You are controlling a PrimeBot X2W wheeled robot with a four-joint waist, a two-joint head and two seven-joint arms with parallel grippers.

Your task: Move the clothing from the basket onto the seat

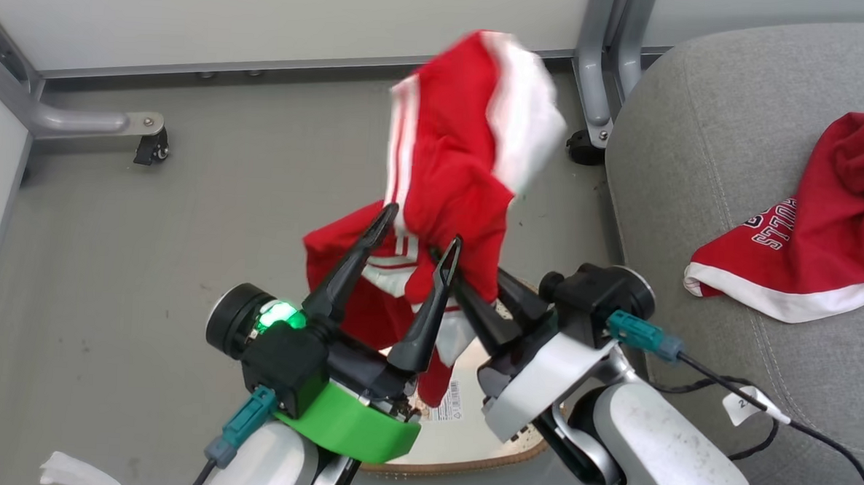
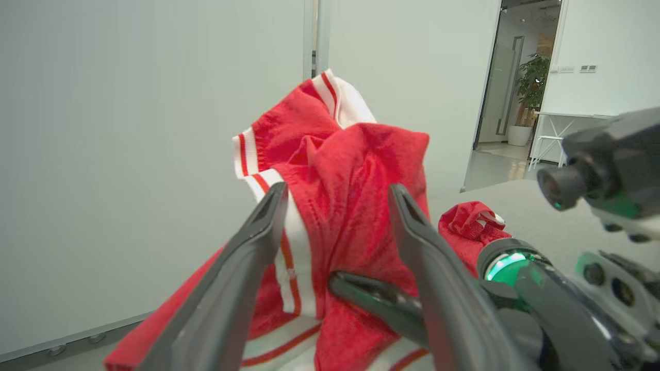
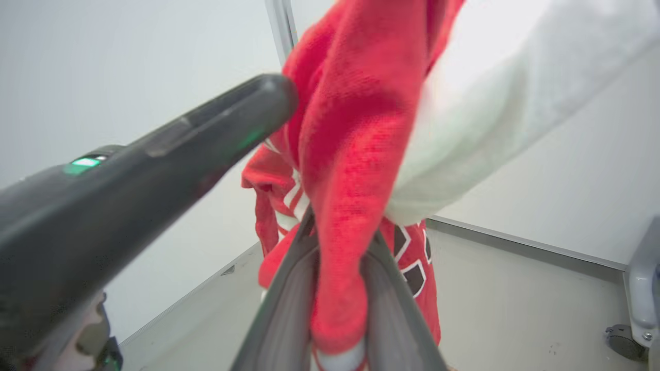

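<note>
A red garment with white stripes [image 1: 454, 163] hangs in the air above the basket [image 1: 460, 437], its top blurred. My right gripper [image 1: 474, 281] is shut on a fold of it, and in the right wrist view red cloth is pinched between the gripper [image 3: 340, 232]. My left gripper [image 1: 419, 231] is open, its fingers spread on either side of the same garment [image 2: 350, 196]. A second red garment with a white hem band and white lettering [image 1: 804, 237] lies on the grey seat [image 1: 699, 137].
A metal frame leg with a caster [image 1: 152, 146] stands on the grey floor at the back left, and another leg [image 1: 589, 140] is beside the seat. White wall panels close off the back. A black cable with a tag [image 1: 746, 402] trails over the seat's front.
</note>
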